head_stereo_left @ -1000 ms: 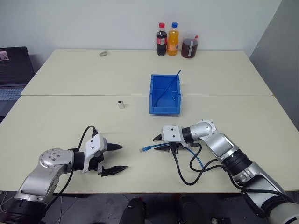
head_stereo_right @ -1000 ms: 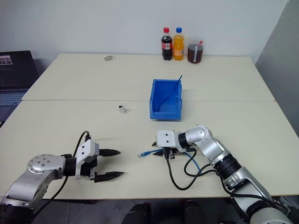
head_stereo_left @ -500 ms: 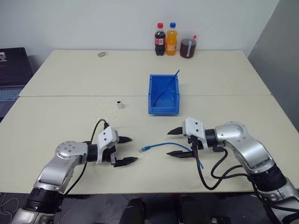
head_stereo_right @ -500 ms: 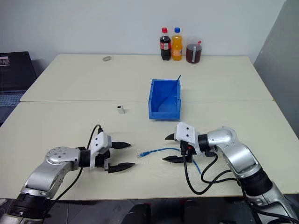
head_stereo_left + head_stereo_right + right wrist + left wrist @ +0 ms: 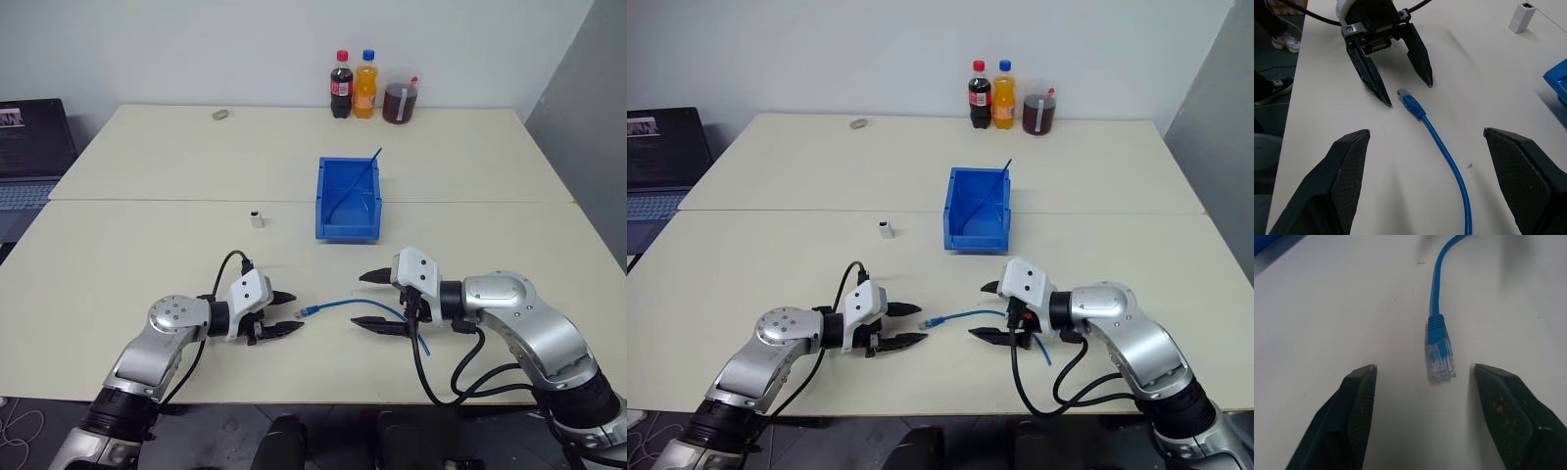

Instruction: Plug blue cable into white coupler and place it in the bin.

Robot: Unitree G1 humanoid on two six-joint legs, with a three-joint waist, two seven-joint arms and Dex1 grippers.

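Lying loose on the near tabletop (image 5: pixel 118 245) between both claws: the blue cable (image 5: pixel 345 305), light and floppy, its small clear plug (image 5: pixel 1440 362) looking rigid, so best pinched at the ribbed boot (image 5: pixel 1436 327) just behind. Standing spread and empty: left claw (image 5: pixel 279 313) bracketing the plug, right claw (image 5: pixel 372 300) astride the cord. Waiting farther off: white coupler (image 5: pixel 257 217), with the bin (image 5: pixel 367 209) to its right.
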